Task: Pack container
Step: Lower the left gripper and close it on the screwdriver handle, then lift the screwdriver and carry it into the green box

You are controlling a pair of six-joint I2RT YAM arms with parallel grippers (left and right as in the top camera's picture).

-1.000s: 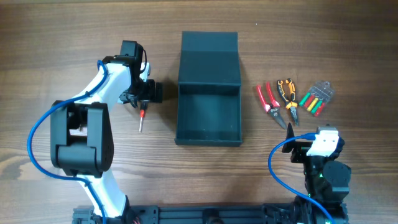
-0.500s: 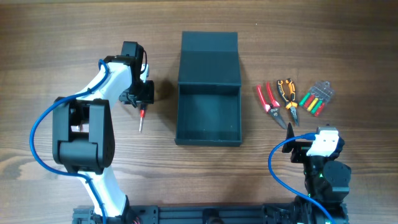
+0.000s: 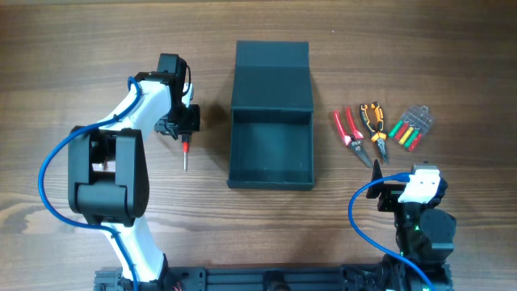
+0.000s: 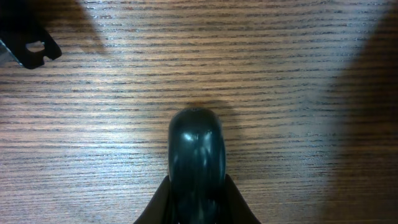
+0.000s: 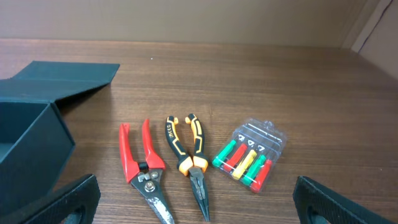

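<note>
Now the left pincer (image 3: 184,129) grips a screwdriver (image 3: 185,150); the container (image 3: 271,153) lies open.

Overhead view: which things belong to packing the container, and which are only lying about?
For the job: container, screwdriver in the left pincer, red pliers, orange-black pliers, clear case of coloured bits (likely all to pack).
Lying about: nothing else that I can see.

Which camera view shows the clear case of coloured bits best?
The right wrist view: the clear case sits large, its red, green and yellow pieces distinct. Overhead shows it small, beside the pliers. The left wrist view misses it.
</note>
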